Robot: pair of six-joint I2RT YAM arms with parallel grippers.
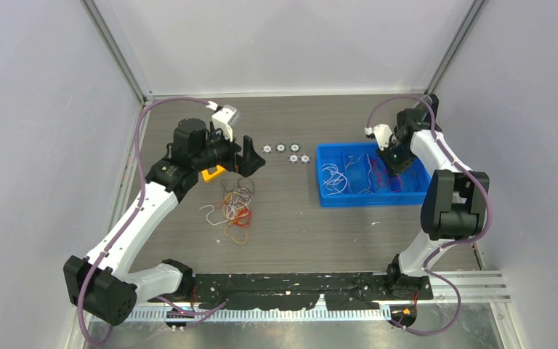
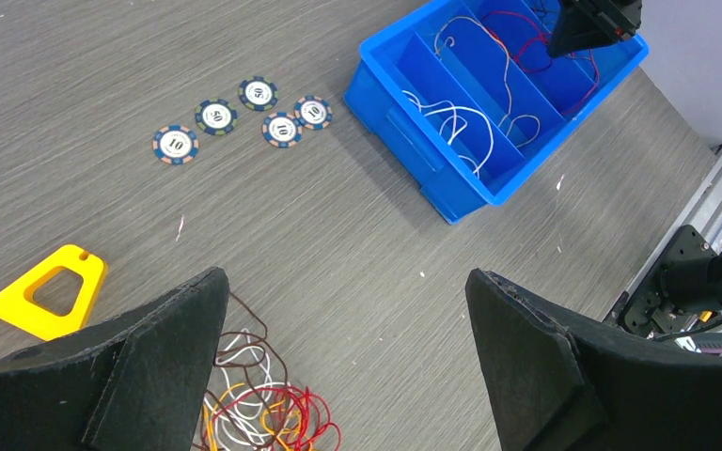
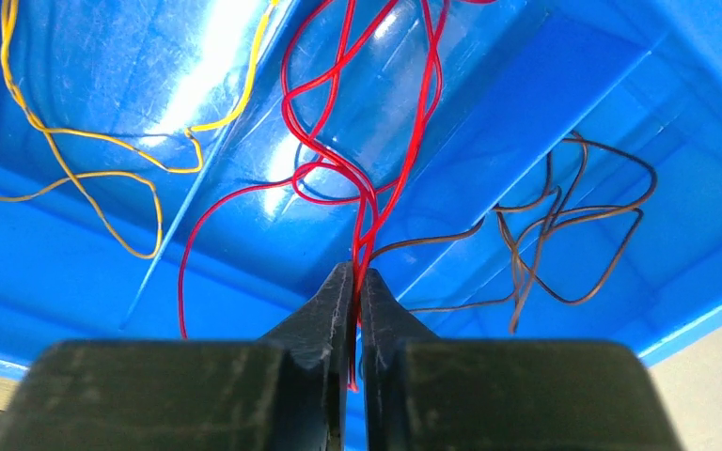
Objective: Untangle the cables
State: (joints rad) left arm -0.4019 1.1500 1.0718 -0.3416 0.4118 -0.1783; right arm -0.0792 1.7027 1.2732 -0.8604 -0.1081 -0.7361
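Sorting under way: red cables (image 3: 338, 169) are pinched by right end effector (image 3: 355, 272) in bin (image 3: 564, 85), release judged due; left end effector (image 2: 346, 275) wide.

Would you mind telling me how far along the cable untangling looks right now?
Partly done: white cables, yellow cables and brown cables lie separated in the blue bin's compartments. The right gripper, jaws shut, holds red cables over the bin. A mixed clump on the table, by the open left gripper, is left to sort.
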